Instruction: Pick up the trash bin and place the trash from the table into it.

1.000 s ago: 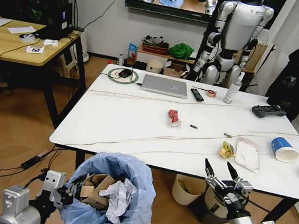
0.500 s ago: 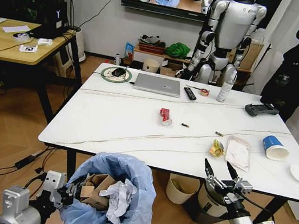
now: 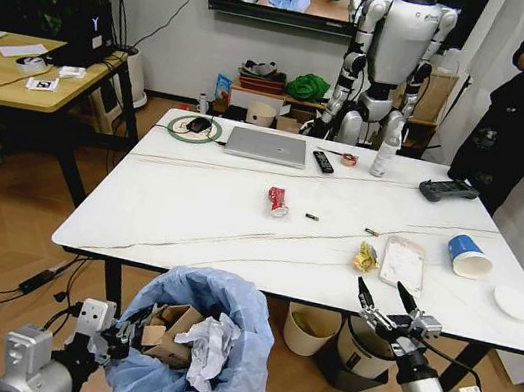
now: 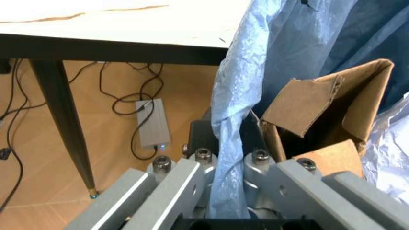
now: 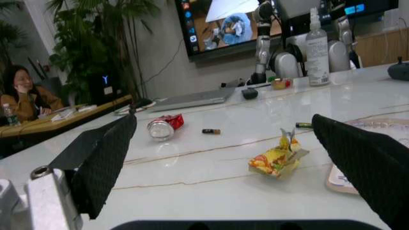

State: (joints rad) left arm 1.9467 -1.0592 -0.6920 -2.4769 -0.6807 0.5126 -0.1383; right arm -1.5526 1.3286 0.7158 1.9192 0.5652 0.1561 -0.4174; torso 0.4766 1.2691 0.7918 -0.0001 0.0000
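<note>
The right tool (image 3: pixel 387 300) hangs open just short of the near edge of the table (image 3: pixel 188 213), its two black fingers spread and aimed across the top. Straight ahead of it, just past the edge, lies the yellow wrapper (image 3: pixel 365 258), crumpled with no clear long axis; in the right wrist view that wrapper (image 5: pixel 276 158) sits between the spread fingers, so I judge it the nearest piece and the right arm the one to take it. The clear packet (image 3: pixel 403 263) lies just to its right, long axis running away from the robot. The crushed red can (image 3: pixel 276 201) rests farther in and to the left, on its side. The left tool (image 4: pixel 225 168) is closed on the blue bag at the rim of the trash bin (image 3: pixel 199 352), held low in front of the table and left of the right tool.
</note>
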